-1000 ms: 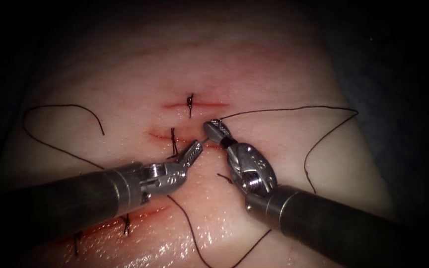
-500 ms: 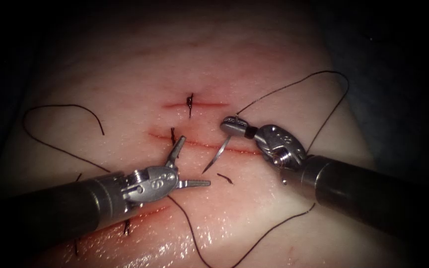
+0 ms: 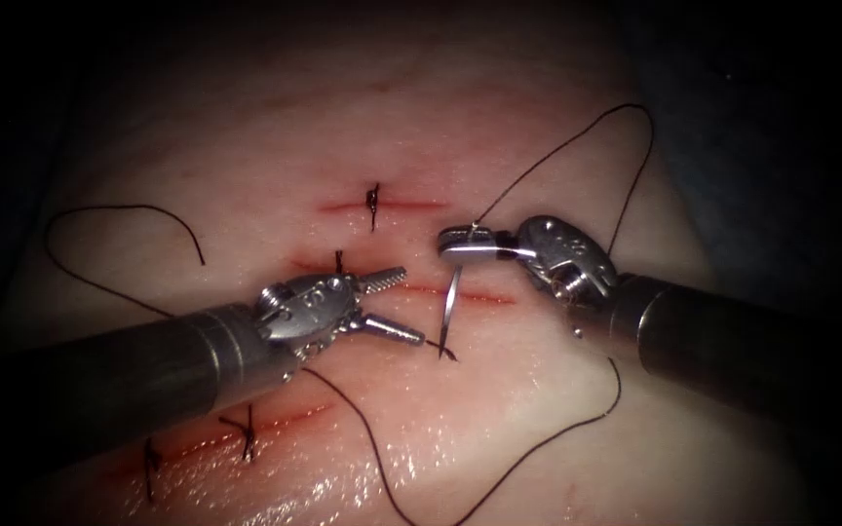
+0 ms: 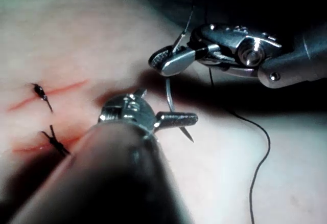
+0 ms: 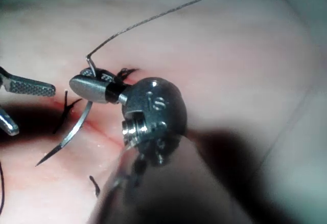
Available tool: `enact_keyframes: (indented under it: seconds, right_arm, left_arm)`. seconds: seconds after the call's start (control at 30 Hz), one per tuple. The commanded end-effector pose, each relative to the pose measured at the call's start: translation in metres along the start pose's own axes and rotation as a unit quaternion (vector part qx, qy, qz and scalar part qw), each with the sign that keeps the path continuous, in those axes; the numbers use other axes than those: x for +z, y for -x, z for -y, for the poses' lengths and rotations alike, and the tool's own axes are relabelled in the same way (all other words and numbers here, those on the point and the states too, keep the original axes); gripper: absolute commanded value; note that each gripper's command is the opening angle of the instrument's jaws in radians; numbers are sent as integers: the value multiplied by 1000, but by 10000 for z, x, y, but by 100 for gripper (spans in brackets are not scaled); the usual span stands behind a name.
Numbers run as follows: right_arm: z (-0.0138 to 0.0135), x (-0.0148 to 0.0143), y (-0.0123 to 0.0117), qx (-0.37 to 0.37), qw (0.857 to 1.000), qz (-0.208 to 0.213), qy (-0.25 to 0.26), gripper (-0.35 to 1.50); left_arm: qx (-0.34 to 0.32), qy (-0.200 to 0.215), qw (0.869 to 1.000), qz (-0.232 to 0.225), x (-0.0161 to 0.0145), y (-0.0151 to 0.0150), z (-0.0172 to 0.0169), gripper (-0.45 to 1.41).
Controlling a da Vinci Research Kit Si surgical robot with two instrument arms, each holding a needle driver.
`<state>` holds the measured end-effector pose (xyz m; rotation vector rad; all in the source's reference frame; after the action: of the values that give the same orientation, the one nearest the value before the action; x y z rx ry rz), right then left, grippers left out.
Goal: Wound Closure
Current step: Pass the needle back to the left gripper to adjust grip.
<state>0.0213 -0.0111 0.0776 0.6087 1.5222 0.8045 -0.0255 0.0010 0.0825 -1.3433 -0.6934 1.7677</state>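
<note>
Endoscope view: right tool clenched on needle near thread end, clear of tissue. Left tool spread wide, empty. Risk: needle rotating in grip.

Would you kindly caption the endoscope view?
Right tool grips the needle near its thread end above the tissue; left tool open.

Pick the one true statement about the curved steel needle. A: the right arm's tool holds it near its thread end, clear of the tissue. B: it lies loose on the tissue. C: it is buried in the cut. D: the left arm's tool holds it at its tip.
A: the right arm's tool has its jaws shut on the curved steel needle near its thread end, the point hanging free above the pale pork tissue; the left arm's tool is open and holds nothing.
</note>
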Motion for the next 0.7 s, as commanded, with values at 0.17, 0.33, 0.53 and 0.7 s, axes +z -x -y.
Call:
enact_keyframes:
  seconds: [0.17,0.33,0.53,0.7]
  right_arm:
    - [-1,13,2,-63,998,-24,-10,-35]
    - [-6,16,3,-114,993,-34,-1,-35]
    - [-3,24,2,-143,989,-43,4,-35]
    - [0,28,0,-148,988,-45,4,-35]
  left_arm:
    - [-28,27,999,-34,13,-3,21,72]
    - [-35,44,998,-36,16,0,19,76]
    - [-34,44,998,-37,16,1,24,76]
    - [-31,44,998,-27,19,5,23,76]
